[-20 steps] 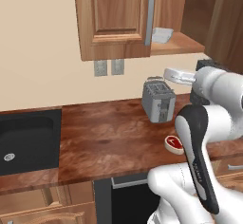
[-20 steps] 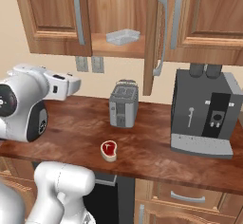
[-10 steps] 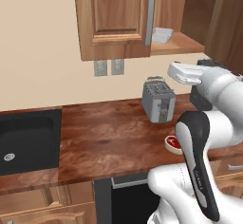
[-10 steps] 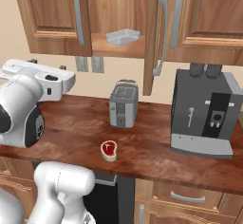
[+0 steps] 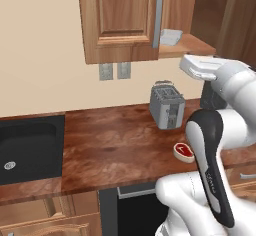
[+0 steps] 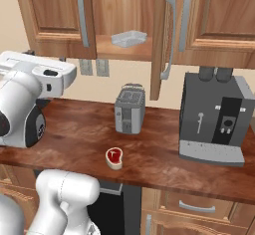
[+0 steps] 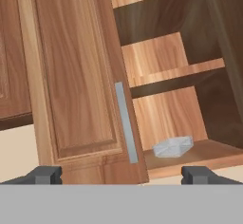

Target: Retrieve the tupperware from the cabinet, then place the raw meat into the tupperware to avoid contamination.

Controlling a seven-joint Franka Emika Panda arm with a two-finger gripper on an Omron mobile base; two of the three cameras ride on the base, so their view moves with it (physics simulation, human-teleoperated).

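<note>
The tupperware [image 7: 173,146] is a small pale, shallow container on the lowest shelf of the open cabinet [image 7: 76,76]; it also shows as the tupperware [image 6: 129,38] and the tupperware [image 5: 171,36] in the base views. On the counter, in front of the toaster, lies the raw meat [image 6: 114,158], red with a cream rim, seen too as the raw meat [image 5: 184,151]. My gripper [image 7: 122,175] is open and empty, facing the cabinet from a distance, below and short of the shelf. The left door's grey handle [image 7: 126,122] stands just left of the tupperware.
A silver toaster [image 6: 130,111] stands at the back of the wooden counter [image 6: 164,159], and a dark coffee machine [image 6: 214,124] to its right. The right cabinet door [image 6: 160,35] hangs open above them. A black sink [image 5: 30,147] lies at the left.
My hand has risen and tipped up toward the cabinet. The tupperware, the meat and the doors have not moved.
</note>
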